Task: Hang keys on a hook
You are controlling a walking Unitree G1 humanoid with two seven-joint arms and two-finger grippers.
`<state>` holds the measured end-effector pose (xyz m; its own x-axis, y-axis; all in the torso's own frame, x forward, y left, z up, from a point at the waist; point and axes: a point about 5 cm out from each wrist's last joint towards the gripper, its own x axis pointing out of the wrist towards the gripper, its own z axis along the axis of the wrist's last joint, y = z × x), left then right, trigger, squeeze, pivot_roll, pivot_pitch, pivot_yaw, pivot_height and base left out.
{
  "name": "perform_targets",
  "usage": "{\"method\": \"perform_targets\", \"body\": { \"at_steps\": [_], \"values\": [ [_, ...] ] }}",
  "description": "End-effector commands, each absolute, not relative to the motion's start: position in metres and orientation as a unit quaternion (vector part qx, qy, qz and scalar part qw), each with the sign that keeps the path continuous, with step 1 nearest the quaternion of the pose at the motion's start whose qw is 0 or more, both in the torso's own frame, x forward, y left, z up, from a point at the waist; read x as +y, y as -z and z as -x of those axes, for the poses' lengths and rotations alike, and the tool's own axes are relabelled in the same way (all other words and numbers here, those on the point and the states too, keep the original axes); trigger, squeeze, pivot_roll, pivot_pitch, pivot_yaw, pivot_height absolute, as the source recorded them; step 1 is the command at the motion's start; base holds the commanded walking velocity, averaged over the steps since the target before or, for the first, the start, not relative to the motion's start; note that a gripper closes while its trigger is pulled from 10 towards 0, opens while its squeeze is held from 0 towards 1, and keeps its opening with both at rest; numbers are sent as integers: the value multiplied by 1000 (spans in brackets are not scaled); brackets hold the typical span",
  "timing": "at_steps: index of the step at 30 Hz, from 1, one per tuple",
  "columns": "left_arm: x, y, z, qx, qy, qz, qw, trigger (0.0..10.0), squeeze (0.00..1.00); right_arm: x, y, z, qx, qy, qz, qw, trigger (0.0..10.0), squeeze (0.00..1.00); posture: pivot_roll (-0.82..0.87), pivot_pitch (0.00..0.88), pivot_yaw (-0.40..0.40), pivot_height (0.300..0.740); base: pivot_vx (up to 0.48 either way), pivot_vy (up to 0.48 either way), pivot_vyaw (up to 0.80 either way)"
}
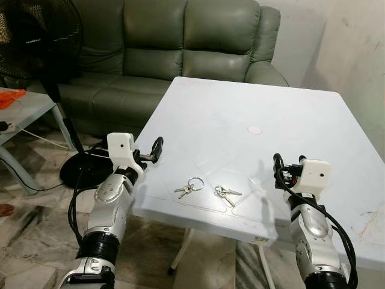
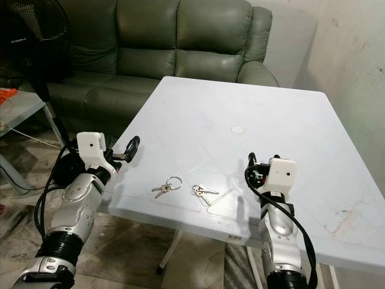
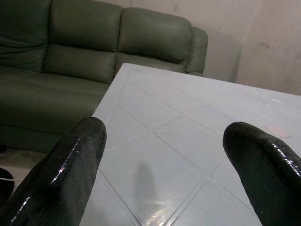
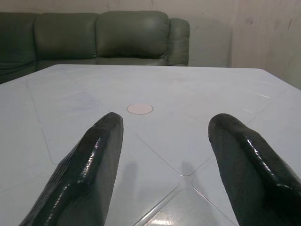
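A grey-green leather sofa [image 1: 174,48] runs along the back wall, and a white plastic surface [image 1: 289,102] stands in front of it, moulded with a diamond pattern and a small round cap [image 1: 255,129] at its centre. To the left a black pedestal fan [image 1: 36,42] stands on the marbled floor [image 1: 36,229]; pale lettering on its grille is too small to read. Beside the fan is a light side table [image 1: 24,111] carrying something orange [image 1: 11,97].

Two bunches of keys lie near the front edge of the surface, between the arms: the keys on a large ring [image 1: 189,187], and just beside them a second key bunch [image 1: 225,192].

The left gripper [image 1: 154,150] hovers at the left edge of the surface, fingers spread wide and empty. The right gripper [image 1: 278,168] hovers above the front right area, likewise wide apart and holding nothing.
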<state>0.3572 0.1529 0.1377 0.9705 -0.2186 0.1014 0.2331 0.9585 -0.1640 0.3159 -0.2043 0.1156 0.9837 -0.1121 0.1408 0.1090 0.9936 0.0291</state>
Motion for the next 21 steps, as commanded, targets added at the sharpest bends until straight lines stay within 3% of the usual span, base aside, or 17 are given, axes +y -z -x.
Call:
{"method": "perform_targets", "body": {
  "at_steps": [1,10,11,12,13,14,17,18,19,20,21],
  "values": [
    [156,-143,-360,-50,110,87,989,10000,0,-204,-121,-317,-77,54,-10,996,10000,0,1,0,-22,740,0,0,0],
    [156,-143,-360,-51,110,87,989,10000,0,-204,-121,-317,-79,54,-4,995,10000,0,0,0,0,740,0,0,0],
    [154,-139,-356,-46,115,87,989,10000,0,-203,-118,-314,-78,55,-24,995,10000,1000,5,0,-38,740,0,0,0],
    [154,-137,-355,-44,115,88,988,10000,0,-203,-115,-313,-72,60,-30,995,10000,1000,4,0,-39,740,0,0,0],
    [154,-137,-355,-44,115,88,988,10000,0,-203,-115,-313,-71,61,-27,995,10000,686,4,0,-39,740,0,0,0],
    [154,-137,-355,-44,115,88,988,10000,0,-203,-115,-313,-69,60,-28,995,10000,0,5,0,-39,740,0,0,0],
    [154,-138,-355,-45,114,89,988,10000,0,-203,-114,-314,-66,59,-31,996,10000,0,4,0,-39,740,0,0,0],
    [154,-138,-356,-45,114,90,988,10000,0,-203,-116,-313,-74,53,-41,995,10000,165,4,0,-39,740,0,0,0],
    [154,-138,-356,-45,114,90,988,10000,0,-203,-117,-313,-80,53,-44,994,10000,678,4,0,-39,740,0,0,0],
    [154,-138,-356,-46,115,90,988,10000,0,-203,-118,-313,-84,56,-45,994,10000,1000,4,0,-38,740,0,0,0],
    [154,-138,-356,-46,115,90,988,10000,0,-204,-118,-313,-82,57,-45,994,10000,1000,3,0,-38,740,0,0,0]
  ]
}}
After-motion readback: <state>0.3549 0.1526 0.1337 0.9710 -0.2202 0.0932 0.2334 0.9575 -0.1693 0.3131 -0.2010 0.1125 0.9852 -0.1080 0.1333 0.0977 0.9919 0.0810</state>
